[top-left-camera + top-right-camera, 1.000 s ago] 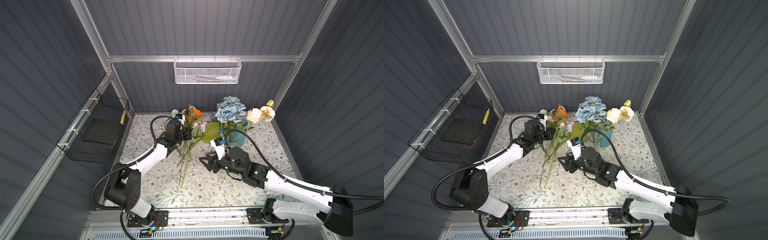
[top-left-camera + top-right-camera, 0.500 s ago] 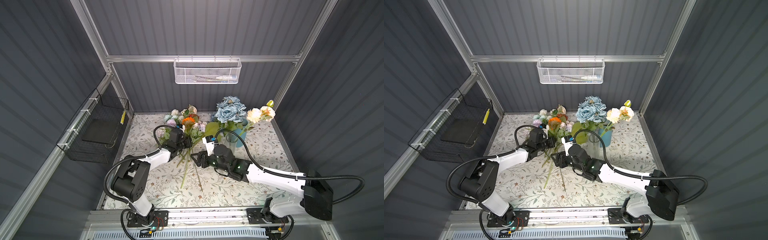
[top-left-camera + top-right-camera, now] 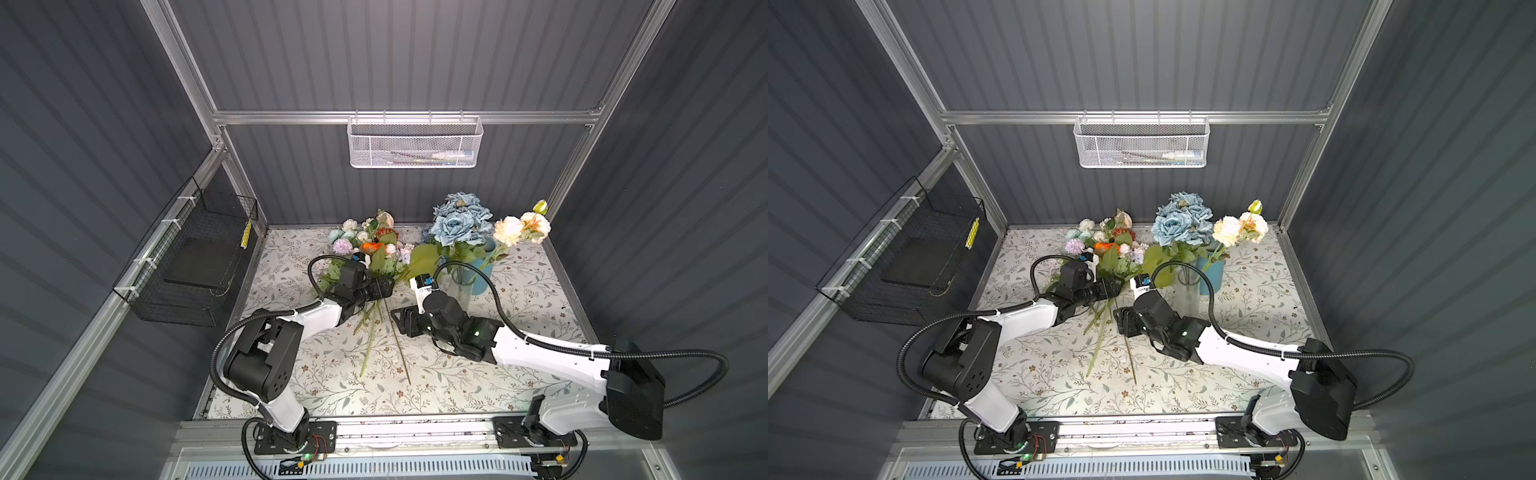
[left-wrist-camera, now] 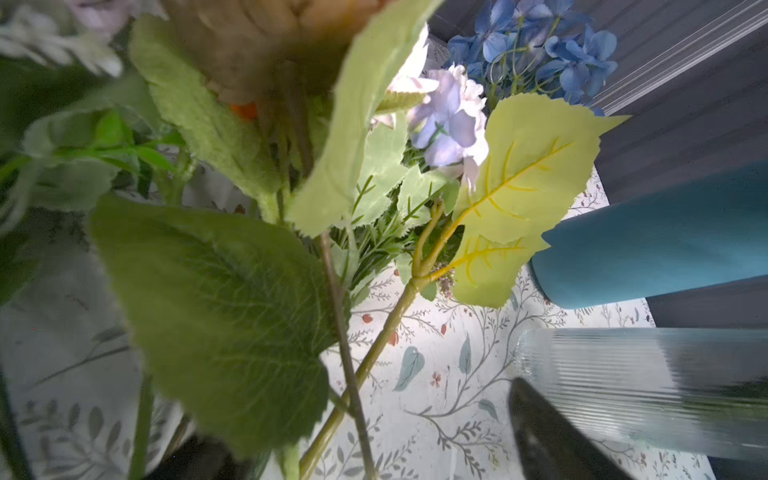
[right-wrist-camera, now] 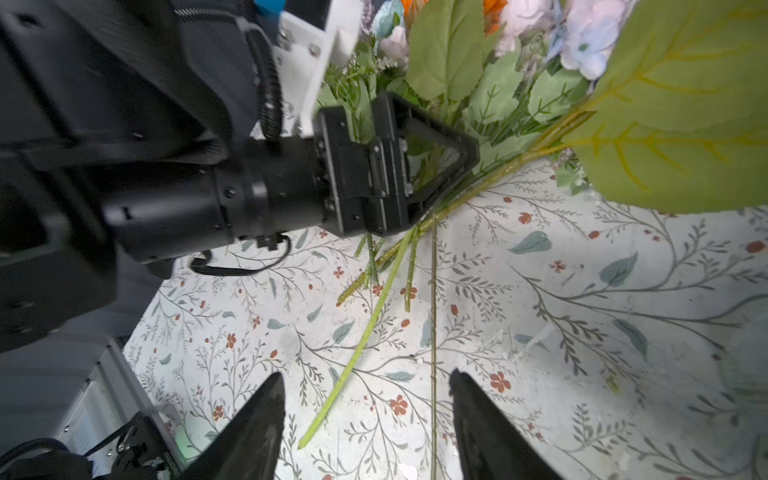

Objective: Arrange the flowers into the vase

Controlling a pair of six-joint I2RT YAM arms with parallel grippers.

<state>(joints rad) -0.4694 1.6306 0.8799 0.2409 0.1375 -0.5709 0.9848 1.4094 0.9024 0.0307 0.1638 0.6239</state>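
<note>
Loose flowers: the flowers [image 3: 376, 249] lie bundled on the table [image 3: 519, 299] at frame centre in a top view. Blossoms face the back wall and stems fan toward the front, within both arms' reach.
Left gripper: the left gripper [image 3: 388, 286] straddles the stems below the leaves, jaws spread wide, clasping nothing.
Right gripper: the right gripper [image 5: 365, 378] is low with its fingers apart around a thin stem [image 5: 433, 311], probably lining up a pinch.
Vases: the glass vase [image 3: 459, 293] and blue vase [image 3: 484, 276] stand right of centre, near the bundle, so the carry looks short.
</note>
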